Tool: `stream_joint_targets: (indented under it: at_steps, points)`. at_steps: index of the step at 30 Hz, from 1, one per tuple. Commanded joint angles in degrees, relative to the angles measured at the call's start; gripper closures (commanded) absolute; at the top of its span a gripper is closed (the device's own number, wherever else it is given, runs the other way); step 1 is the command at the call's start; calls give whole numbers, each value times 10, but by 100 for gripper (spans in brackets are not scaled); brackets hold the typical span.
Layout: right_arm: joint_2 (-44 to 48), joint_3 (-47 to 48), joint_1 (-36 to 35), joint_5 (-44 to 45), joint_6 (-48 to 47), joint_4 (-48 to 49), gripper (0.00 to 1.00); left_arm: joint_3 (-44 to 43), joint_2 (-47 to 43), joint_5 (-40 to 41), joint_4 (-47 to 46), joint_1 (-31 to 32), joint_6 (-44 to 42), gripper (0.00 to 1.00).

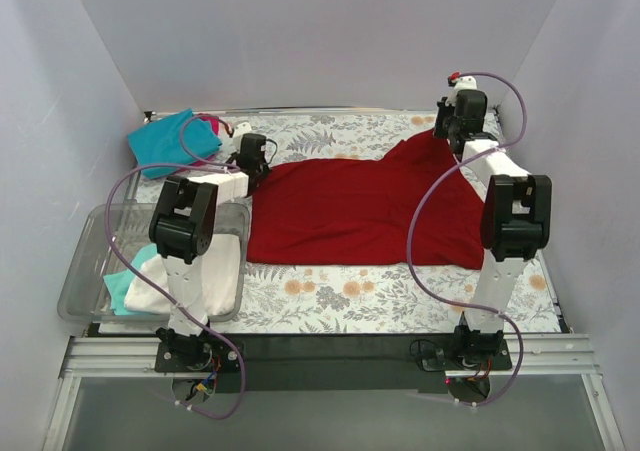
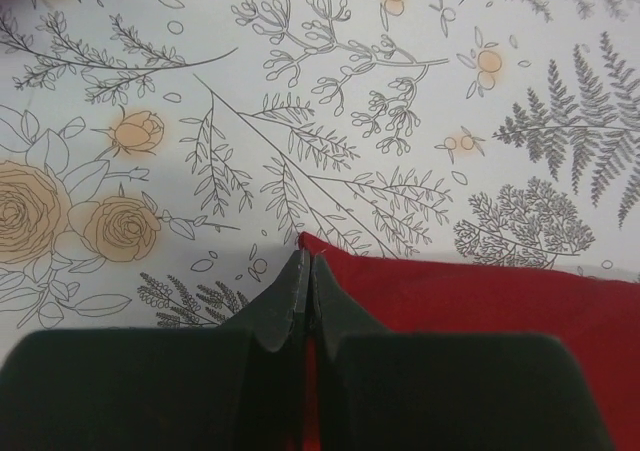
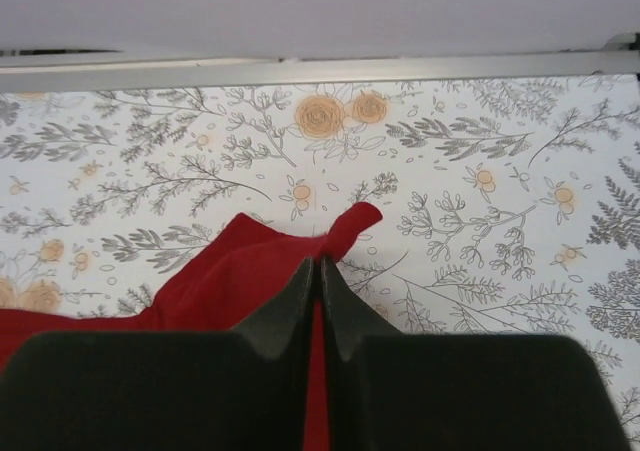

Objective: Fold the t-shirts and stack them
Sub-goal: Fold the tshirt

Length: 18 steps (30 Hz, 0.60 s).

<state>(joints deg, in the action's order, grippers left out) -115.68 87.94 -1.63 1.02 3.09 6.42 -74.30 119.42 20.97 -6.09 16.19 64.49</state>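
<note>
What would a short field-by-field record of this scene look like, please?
dark red t-shirt: spread across the floral table
left gripper: jaws shut on its left corner
right gripper: jaws shut on its far right edge
teal t-shirt: folded at far left corner
clear bin: near left, holds white cloth and teal cloth

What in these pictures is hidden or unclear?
Top view: magenta-pink cloth shirt, mostly hidden by the far teal cloth shirt.
Top view: white cloth shirt in clear plastic bin, crossed by left arm.
Wrist views: pinched edge of large dark red t-shirt, behind black fingers.
</note>
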Motion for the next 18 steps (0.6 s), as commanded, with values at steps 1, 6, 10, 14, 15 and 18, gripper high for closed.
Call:
stream_joint_targets:
  at_steps: [1, 6, 10, 14, 15, 18]
  points:
    - [55, -69, 0, 9, 11, 56, 99, 29, -63, 3, -55, -1, -1, 100]
    - [113, -134, 0, 7, 10, 70, 99, 55, -79, -12, -74, -2, -3, 100]
    - [160, -189, 0, 0, 13, 72, 99, 80, -105, -17, -91, 0, -4, 100]
    - [211, -243, -1, -7, 17, 74, 99, 109, -131, -18, -103, 3, -8, 100]
    - [230, -262, -1, -6, 17, 74, 99, 118, -135, -18, -102, 4, -9, 100]
    - [275, -292, -2, -2, 17, 73, 99, 143, -155, -16, -102, 9, -9, 100]
